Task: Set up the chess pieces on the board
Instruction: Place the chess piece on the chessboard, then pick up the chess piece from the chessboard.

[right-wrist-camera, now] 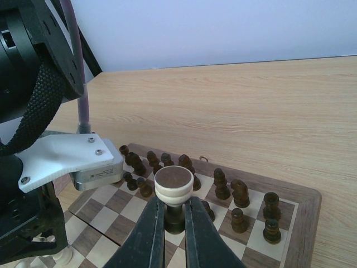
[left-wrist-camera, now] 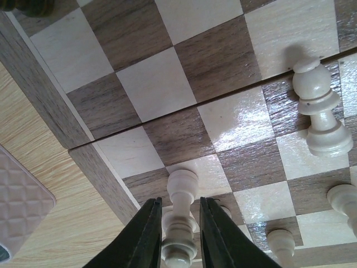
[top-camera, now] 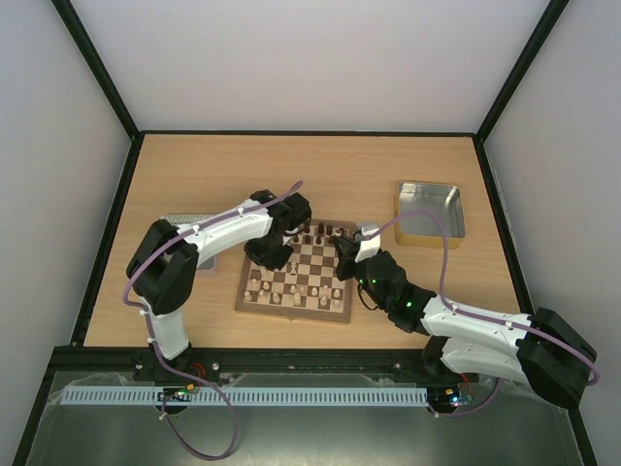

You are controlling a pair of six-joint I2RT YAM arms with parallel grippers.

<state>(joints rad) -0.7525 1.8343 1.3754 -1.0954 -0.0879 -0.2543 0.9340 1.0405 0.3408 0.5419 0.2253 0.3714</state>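
Observation:
The board [top-camera: 291, 313] lies in the middle of the table, with dark chessmen [top-camera: 320, 233] along its far edge and cream chess pieces [top-camera: 267, 286] on its near rows. My left gripper [top-camera: 275, 254] hovers low over the board's left side. Its fingers [left-wrist-camera: 145, 234] stand slightly open on either side of an upright cream piece [left-wrist-camera: 181, 223], with a thin gap on each side. My right gripper [right-wrist-camera: 174, 209] is shut on another cream piece [right-wrist-camera: 174, 187], whose brown felt base faces the camera, above the dark chessmen [right-wrist-camera: 223, 187].
A shiny metal tray [top-camera: 430, 212] sits at the back right of the table. A second one [top-camera: 184, 221] is mostly hidden under the left arm. A tall cream piece [left-wrist-camera: 321, 106] stands a few squares from the left fingers. The left wrist housing [right-wrist-camera: 78, 162] is close to the right gripper.

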